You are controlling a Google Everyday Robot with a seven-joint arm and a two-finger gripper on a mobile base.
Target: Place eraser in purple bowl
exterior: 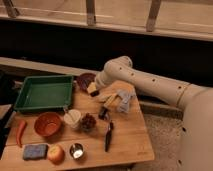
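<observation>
The robot's white arm [150, 85] is reaching in from the right, across the far side of the wooden worktop [130, 142]. Its gripper [93, 90] is lifted up near the far edge of the worktop, just at the right rim of the purple bowl [84, 79]. The fingers are pressing together and pinching a small dark block, the eraser [95, 94]. Only a little dark bit of the eraser is showing under the gripper, right beside the bowl's rim and not inside the bowl. The purple bowl is sitting at the far edge, touching the right side of the green tray [44, 92], which is filling the far left corner. A tan block [106, 97] and a grey-blue thing [123, 100] are lying just right of the gripper. In the middle of the worktop, an orange bowl [48, 123], a white cup [73, 118] and a small bowl of dark red bits [88, 122] are standing in a row. A small black stubby thing [102, 114] is sitting beside them, and a black-handled tool [108, 136] is lying nearer the front. A red pepper [20, 132] is lying at the left edge. A blue sponge [34, 151], an apple [56, 153] and a small shiny cup [76, 150] are sitting along the near edge.
</observation>
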